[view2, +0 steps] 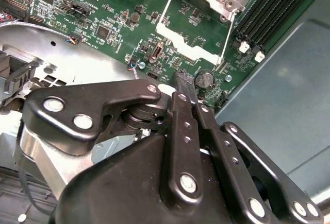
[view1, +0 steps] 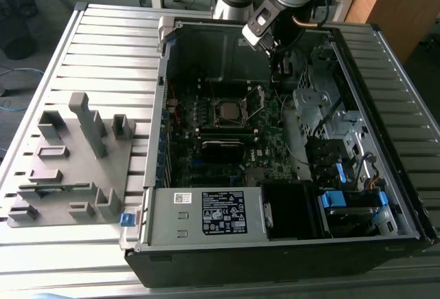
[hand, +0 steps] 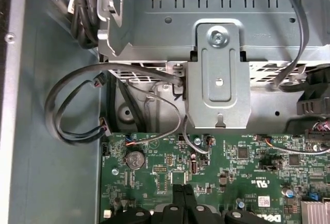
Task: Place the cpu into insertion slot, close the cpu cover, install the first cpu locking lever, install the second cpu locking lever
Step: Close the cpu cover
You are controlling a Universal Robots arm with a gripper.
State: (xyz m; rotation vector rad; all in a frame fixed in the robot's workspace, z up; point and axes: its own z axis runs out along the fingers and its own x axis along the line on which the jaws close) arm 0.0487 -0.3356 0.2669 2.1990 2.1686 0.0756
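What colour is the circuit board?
The circuit board is dark green, clearest in the first wrist view.

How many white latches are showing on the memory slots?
2, in the second wrist view: one white latch and a second white latch right beside it. Others may be hidden.

Slatted grey table (view1: 103, 51); open computer case (view1: 155, 141) on it. Grey moulded fixture (view1: 75, 168) at the exterior view's left, beside case. Labelled power supply (view1: 206, 213) along case's near side. First wrist view: coin battery (hand: 135, 158) on green board (hand: 232, 175), grey cable loop (hand: 67, 85) close by
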